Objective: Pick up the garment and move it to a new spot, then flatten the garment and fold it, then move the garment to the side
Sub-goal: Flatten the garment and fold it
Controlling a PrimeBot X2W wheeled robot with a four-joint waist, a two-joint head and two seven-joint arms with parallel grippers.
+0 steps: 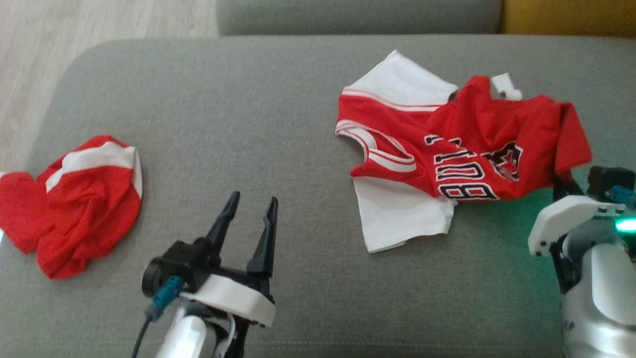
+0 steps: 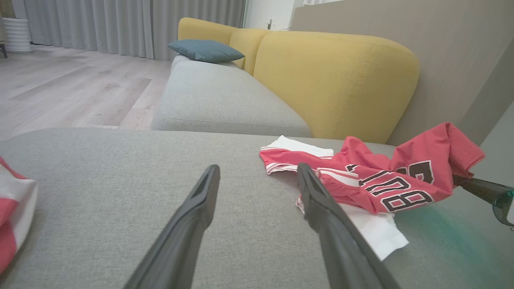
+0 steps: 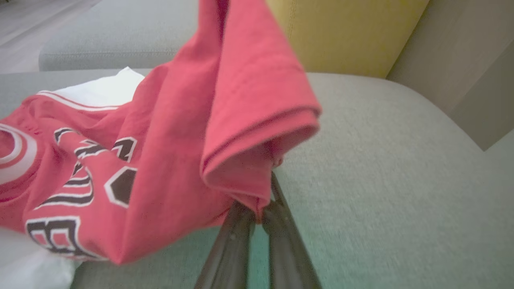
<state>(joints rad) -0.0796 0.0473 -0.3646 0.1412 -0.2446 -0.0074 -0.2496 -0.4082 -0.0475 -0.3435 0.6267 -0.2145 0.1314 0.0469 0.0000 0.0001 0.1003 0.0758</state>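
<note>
At the front edge of the grey cushion (image 1: 397, 308), our left pincer (image 1: 253, 199) hovers with its jaws wide and nothing between them. At the front right corner our right pincer (image 3: 259, 210) is clamped on a folded red hem of the garment (image 1: 467, 144). The garment, a red lettered jersey with white panels, lies crumpled on the cushion's right half, its pinched corner raised off the fabric. We judge the pick-up barely begun. To do it well, we would lift until the white tail hangs clear of the cushion, then carry it toward the open middle, well apart from the second red-and-white bundle (image 1: 84, 199) at the left edge. Beyond, a yellow backrest (image 2: 333, 76) closes the scene.
</note>
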